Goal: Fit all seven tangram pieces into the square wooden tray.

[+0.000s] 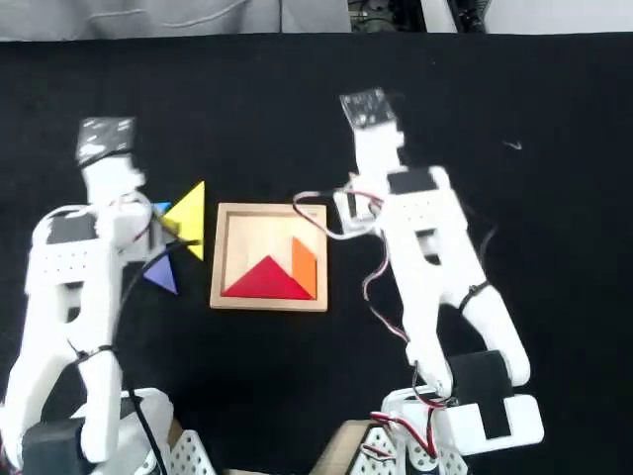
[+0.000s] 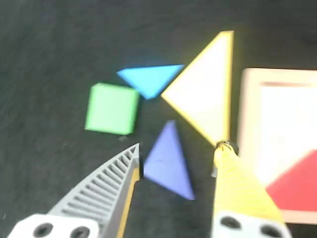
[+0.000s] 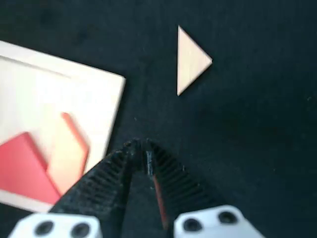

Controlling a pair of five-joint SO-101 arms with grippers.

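Ribbed tool (image 2: 181, 148) around blue triangle (image 2: 168, 163) (perhaps wooden)

Bright light, probably from overhead, glares pale on the tray (image 2: 249, 129) and yellow triangle (image 2: 205, 99).

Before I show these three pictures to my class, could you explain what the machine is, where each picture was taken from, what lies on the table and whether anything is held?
Two robot arms, the left arm and the right arm, each end in a two-fingered gripper. One picture looks down over the table; the others come from a camera on each wrist. On it lies the wooden tray, with a red triangle and an orange piece inside. Outside lie a yellow triangle, a blue triangle, a green square, a violet triangle and a pale triangle. Nothing is held: the left gripper is open astride the violet triangle, the right gripper shut and empty.
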